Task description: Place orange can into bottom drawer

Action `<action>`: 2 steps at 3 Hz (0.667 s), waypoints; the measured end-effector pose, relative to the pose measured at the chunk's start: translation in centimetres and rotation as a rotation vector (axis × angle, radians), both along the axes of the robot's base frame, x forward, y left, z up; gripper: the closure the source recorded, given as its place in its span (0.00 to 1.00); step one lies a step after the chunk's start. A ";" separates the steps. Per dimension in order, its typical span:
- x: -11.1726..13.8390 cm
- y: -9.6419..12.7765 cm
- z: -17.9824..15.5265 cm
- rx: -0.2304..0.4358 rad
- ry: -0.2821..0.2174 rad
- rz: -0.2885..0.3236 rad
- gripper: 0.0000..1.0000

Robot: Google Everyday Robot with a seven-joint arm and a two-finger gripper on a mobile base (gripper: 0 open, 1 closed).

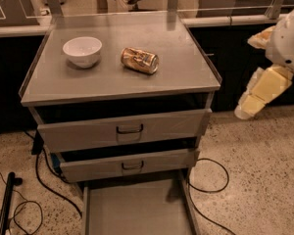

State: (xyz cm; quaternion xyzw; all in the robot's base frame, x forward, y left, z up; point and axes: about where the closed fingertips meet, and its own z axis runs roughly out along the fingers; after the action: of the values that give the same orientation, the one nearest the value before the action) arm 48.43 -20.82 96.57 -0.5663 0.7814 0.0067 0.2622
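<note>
The orange can (pixel 139 60) lies on the surface (pixel 186 80), roughly ten o'clock from my pincer (pixel 250 104), well apart; the pincer is open.

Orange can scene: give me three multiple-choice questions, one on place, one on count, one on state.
1. Where is the orange can? A on the cabinet top, beside the white bowl; B inside a drawer; C on the floor.
2. How many drawer fronts carry dark handles? A one; B two; C three.
3. The bottom drawer is: A shut; B pulled out; C removed.
1A, it lies on its side there, the gripper apart at the cabinet's right. 2B, the two upper fronts. 3B, its floor shows.
</note>
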 end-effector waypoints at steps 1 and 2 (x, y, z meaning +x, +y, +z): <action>2.1 2.7 0.0 0.047 -0.023 0.038 0.00; 2.1 2.7 0.0 0.047 -0.023 0.038 0.00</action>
State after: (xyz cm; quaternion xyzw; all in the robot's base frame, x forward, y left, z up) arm 50.54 -18.16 96.53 -0.5746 0.7671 0.0237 0.2843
